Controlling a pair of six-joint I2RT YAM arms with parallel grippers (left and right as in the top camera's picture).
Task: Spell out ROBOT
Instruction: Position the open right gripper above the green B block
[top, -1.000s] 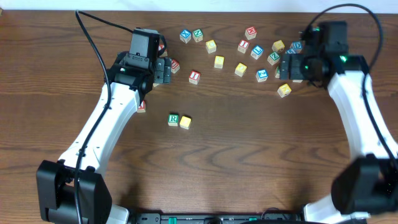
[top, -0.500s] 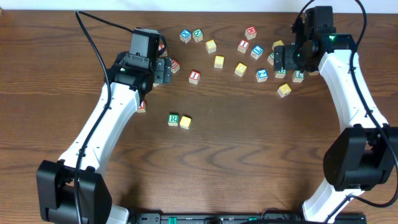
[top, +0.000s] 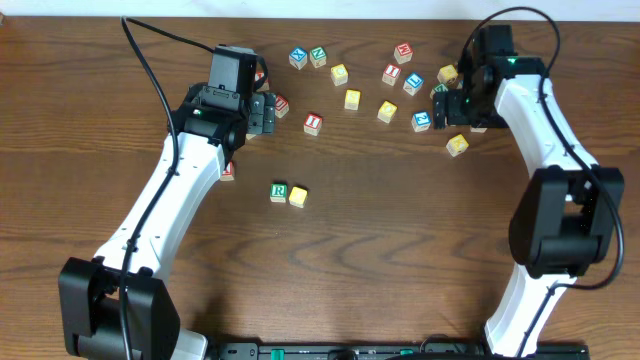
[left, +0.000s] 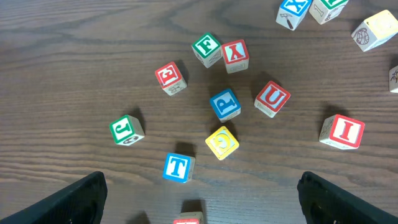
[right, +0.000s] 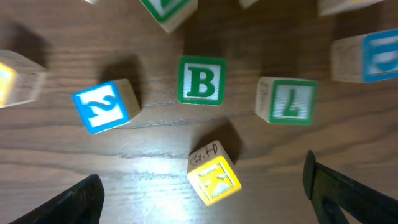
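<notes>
**R and a yellow cube paired at mid-table, both grippers spread wide over the loose letters**

Overhead: we see the green R cube (top: 279, 191) at mid-table. A yellow cube (top: 298, 196) touches it on the side toward the right arm. The pair lies well apart from the other cubes, which are scattered along the far part of the table (top: 400, 250). The left gripper (top: 266, 110) hovers at the left end of that scatter, near a red I cube (top: 313, 122). The right gripper (top: 450, 104) hangs over the right-hand cluster, just beside a blue cube (top: 422, 121). From above we cannot tell how either pair of jaws stands, and we cannot pick out the B or the T.

Left wrist: the two fingers (left: 74, 199) sit in the lower corners, set far apart and holding nothing. The blue T cube (left: 177, 167) lies free on the wood between them, touched by neither. Just beyond it is a yellow-printed cube (left: 221, 142), then a blue P cube (left: 225, 104) and a red U cube (left: 272, 98).

Right wrist: here too the fingers (right: 348, 196) are spread wide and empty. The green B cube (right: 201, 80) lies flat ahead of them, its letter upright to us. A yellow-faced cube (right: 214, 172) lies tilted just in front of it, between the fingers but clear of both. A green-lettered cube (right: 287, 100) lies beside the B.
</notes>
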